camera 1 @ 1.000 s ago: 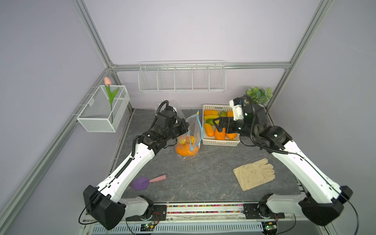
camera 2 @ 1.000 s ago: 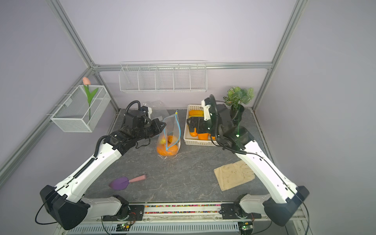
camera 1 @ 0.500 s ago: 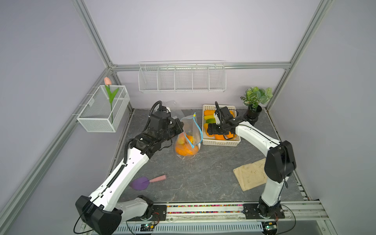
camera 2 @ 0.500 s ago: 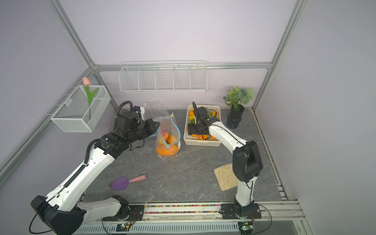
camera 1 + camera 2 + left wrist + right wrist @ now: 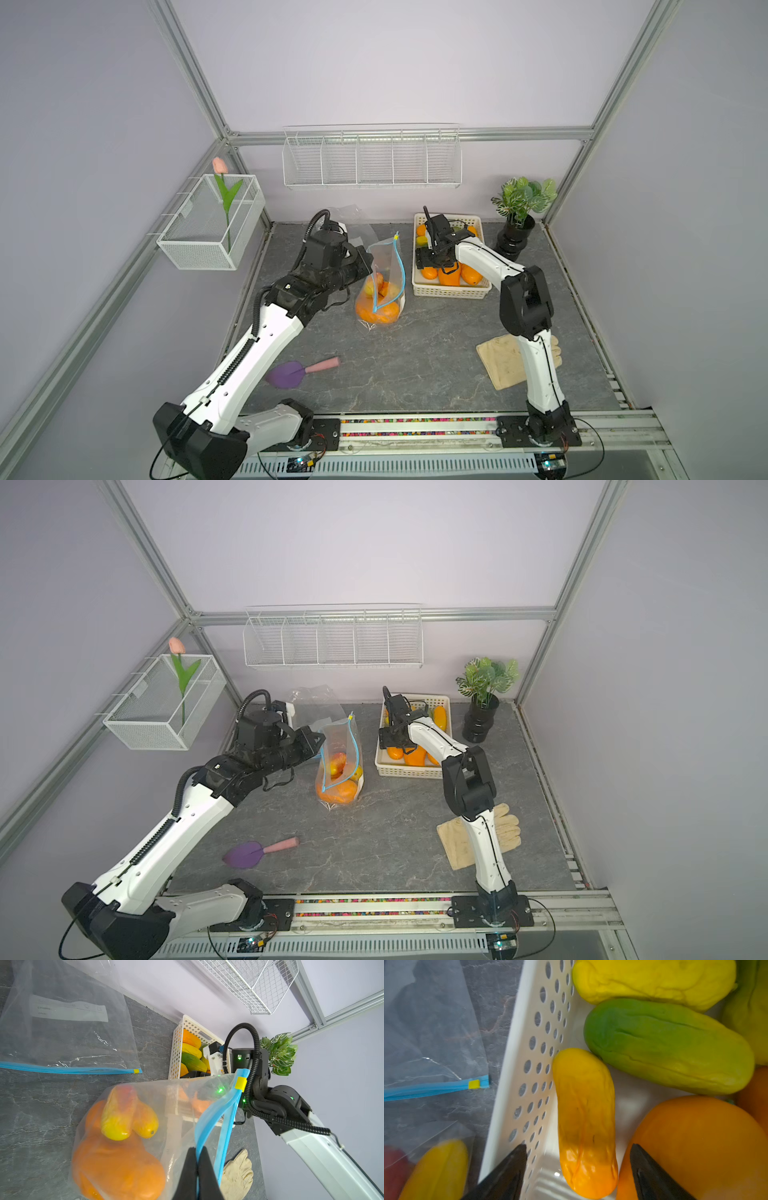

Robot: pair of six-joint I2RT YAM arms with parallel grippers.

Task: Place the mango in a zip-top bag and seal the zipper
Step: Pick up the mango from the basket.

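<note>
A clear zip-top bag (image 5: 386, 282) (image 5: 340, 766) with a blue zipper stands upright mid-table, its mouth open and several orange and yellow mangoes (image 5: 116, 1163) inside. My left gripper (image 5: 371, 266) (image 5: 322, 739) (image 5: 197, 1155) is shut on the bag's blue zipper edge and holds it up. The right gripper (image 5: 432, 266) (image 5: 392, 742) (image 5: 577, 1146) hangs open low in the white basket (image 5: 449, 291) (image 5: 529, 1043), with a yellow-orange mango (image 5: 584, 1115) between its fingers. One finger is at the basket wall, the other against a big orange mango (image 5: 695, 1147).
A second, empty zip-top bag (image 5: 316, 708) (image 5: 62, 1032) lies flat behind the left arm. A beige glove (image 5: 498, 365) lies front right, a purple scoop (image 5: 291, 374) front left, and a potted plant (image 5: 521, 216) stands back right. A wire shelf (image 5: 372, 162) hangs on the back wall.
My right arm has swung down from high above the table into the basket, and its jaws have narrowed a little. The left gripper has kept its hold on the bag.
</note>
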